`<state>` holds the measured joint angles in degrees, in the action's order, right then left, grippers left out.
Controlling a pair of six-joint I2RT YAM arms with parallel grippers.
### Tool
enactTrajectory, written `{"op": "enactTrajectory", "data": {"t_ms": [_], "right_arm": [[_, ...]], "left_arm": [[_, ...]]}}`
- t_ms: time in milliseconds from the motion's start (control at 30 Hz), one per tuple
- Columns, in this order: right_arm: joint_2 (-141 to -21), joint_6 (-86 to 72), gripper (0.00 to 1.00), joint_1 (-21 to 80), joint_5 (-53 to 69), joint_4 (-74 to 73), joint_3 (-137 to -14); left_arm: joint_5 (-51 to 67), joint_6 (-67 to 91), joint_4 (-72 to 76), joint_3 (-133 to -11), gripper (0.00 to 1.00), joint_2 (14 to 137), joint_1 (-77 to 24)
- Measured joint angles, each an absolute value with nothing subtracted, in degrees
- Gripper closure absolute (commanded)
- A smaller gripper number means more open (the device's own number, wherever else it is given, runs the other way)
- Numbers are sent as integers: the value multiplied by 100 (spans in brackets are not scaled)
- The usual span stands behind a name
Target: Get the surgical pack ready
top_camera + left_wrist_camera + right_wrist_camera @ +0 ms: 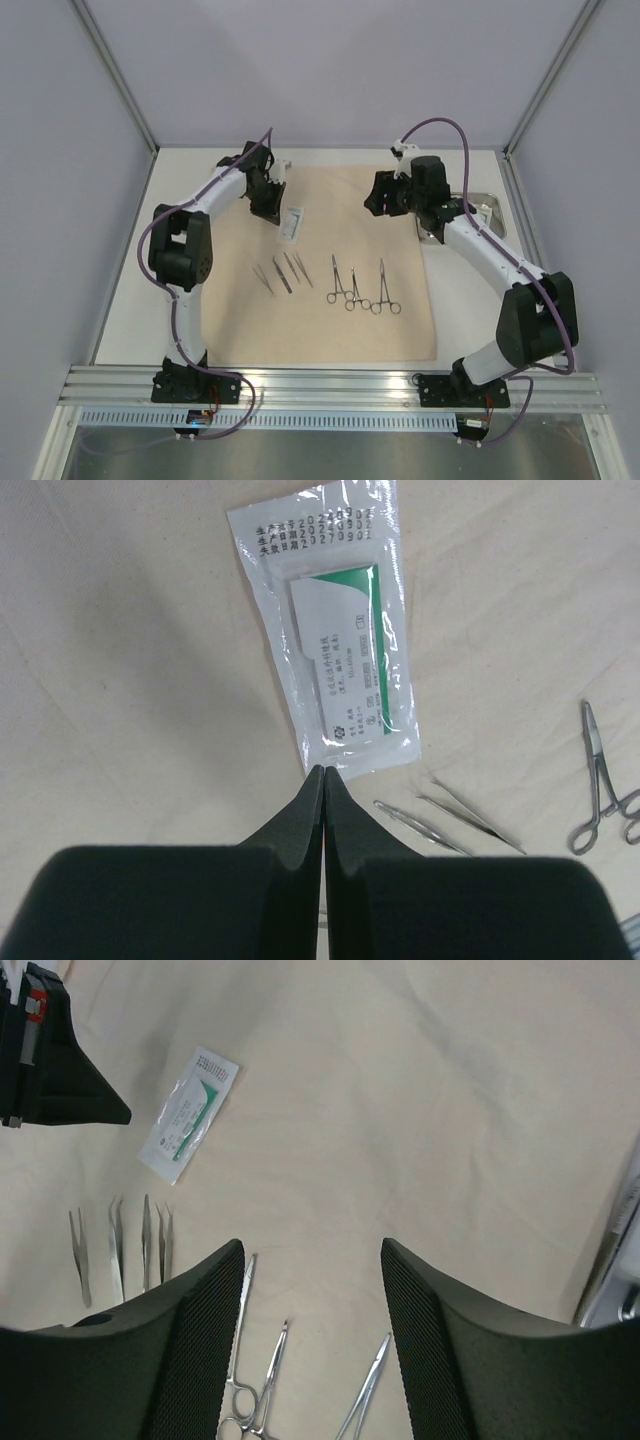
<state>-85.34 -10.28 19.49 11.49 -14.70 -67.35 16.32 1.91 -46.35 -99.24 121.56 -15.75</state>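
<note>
Top external view, to begin with: shows a tan cloth spread flat on the worktop, with no fold visible. On the cloth, laid in a row near the middle: four tweezers to the left and three scissor-handled clamps to the right, the two groups set apart. Further back, just beside the left hand, one white packet with green print, lying flat and alone. Off the cloth, at the right rear of the worktop, a small steel tray, partly hidden behind the right arm; contents impossible to tell. No gauze pads to be made out anywhere.

Left hand: clenched fully, fingertips pressed together, grasping nothing. Tips right at the near edge of the packet; touching it or not, cannot tell. Right hand: released, jaws wide apart, nothing between them. Hovers above bare cloth, behind the clamps.

Judged from this: somewhere in the early to middle part of the task. Done, as far as visible: cloth laid out, instruments lined up on it, one packet placed. Left to do, probably: bringing the tray and the remaining pack items onto the cloth, then folding the cloth over everything. Not yet begun: any wrapping at all.
</note>
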Motion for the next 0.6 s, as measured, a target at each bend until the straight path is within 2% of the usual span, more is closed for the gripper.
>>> {"op": "enactTrajectory", "data": {"t_ms": [167,300,467,600], "right_arm": [[-9000,-1317,36,2036,1503,-1170,-6737],[-9295,-1542,29,2126,1855,-913,-6746],[-9706,-1782,28,2252,2276,-545,-6888],[-10259,-2062,33,2399,2397,-377,-7336]], "left_arm": [[1824,113,-4539,-9861,100,11762,-1575],[2045,82,-4412,-9771,100,11424,-1575],[2176,-43,-4383,-9708,100,11120,-1584],[2171,-78,-4379,-9673,100,11015,-1612]]}}
